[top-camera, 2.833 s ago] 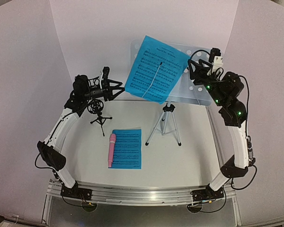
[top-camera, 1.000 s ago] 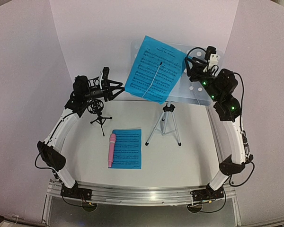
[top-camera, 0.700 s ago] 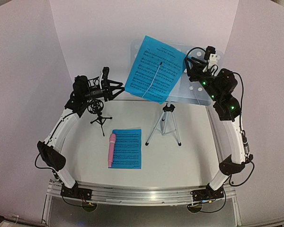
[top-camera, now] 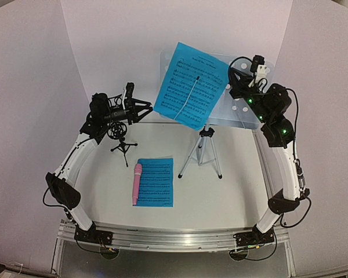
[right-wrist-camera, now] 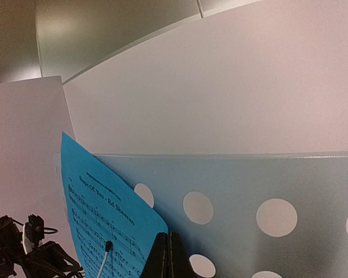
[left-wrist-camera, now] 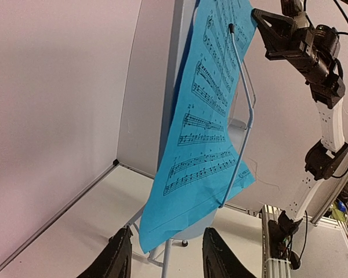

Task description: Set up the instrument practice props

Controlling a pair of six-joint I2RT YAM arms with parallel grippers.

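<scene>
one blue sheet (top-camera: 191, 84) is being pinned askew on the music stand (top-camera: 243, 113) by its wire. the right gripper (right-wrist-camera: 167, 243), fingers pressed together at the stand's top, is being poised where a push could be toppling the tripod. the left gripper (left-wrist-camera: 165, 237) is being held apart, empty.

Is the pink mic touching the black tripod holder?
Apart. The top view shows bare table between the pink mic and the black tripod holder, clear of its nearest leg.
</scene>
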